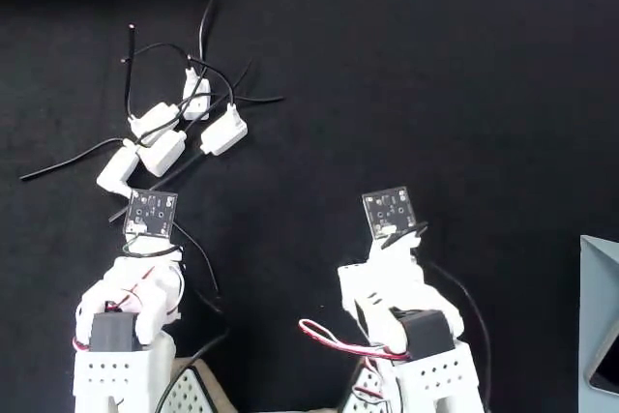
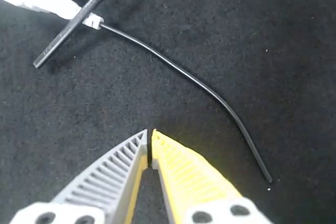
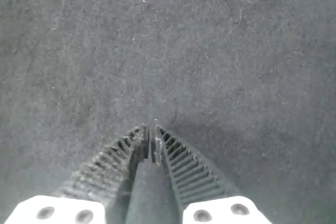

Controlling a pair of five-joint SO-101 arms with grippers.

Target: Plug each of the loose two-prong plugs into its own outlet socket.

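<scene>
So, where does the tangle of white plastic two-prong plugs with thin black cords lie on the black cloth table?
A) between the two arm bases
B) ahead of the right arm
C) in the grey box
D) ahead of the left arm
D: in the high view the white plastic plugs lie just beyond the left arm, and one thin black cord runs ahead of the left gripper.

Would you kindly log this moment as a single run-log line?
left gripper shut, empty, near black cord | right gripper shut, empty, over black cloth | white plug parts tangled, none held, ahead of left gripper
</scene>
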